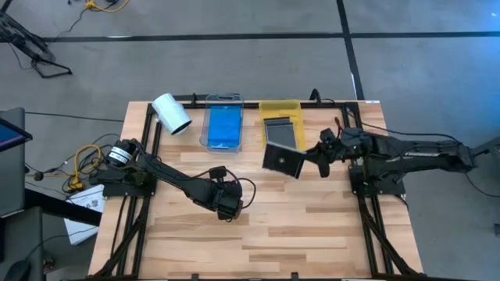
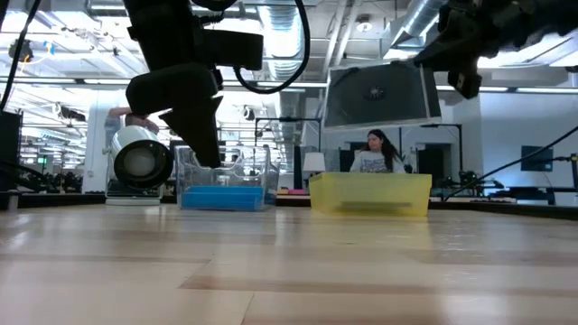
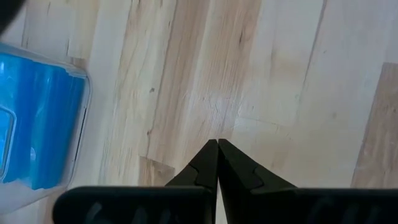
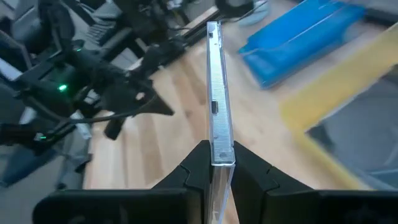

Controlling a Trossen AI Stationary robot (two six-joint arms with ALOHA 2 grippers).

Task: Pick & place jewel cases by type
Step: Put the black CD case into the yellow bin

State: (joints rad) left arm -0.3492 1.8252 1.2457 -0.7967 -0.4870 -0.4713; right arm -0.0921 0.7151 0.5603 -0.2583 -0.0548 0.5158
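Observation:
A dark grey jewel case (image 1: 282,160) hangs in the air over the table's middle right, just in front of the yellow tray (image 1: 280,108), with my right gripper (image 1: 307,158) shut on it. The low view shows this jewel case (image 2: 377,94) high above the yellow tray (image 2: 370,194). Another grey case (image 1: 283,133) lies in the yellow tray. Blue jewel cases (image 1: 224,126) lie in the clear tray (image 1: 223,100). My left gripper (image 1: 228,208) hovers shut over the table's middle left, holding nothing; its shut tips (image 3: 217,148) point at bare wood. My right gripper pinches the dark jewel case between its two fingers, one on each flat face, at the case's right-hand edge (image 4: 222,155). The fingers (image 4: 198,163) come from the table's right, slanting slightly down. The case is lifted clear of table and trays, and it is tilted.
A white cylindrical roll (image 1: 171,113) lies at the far left beside the clear tray. Both trays stand along the far edge. Bare wood (image 1: 297,226) fills the table's near half. A person (image 2: 372,152) sits in the room beyond the table.

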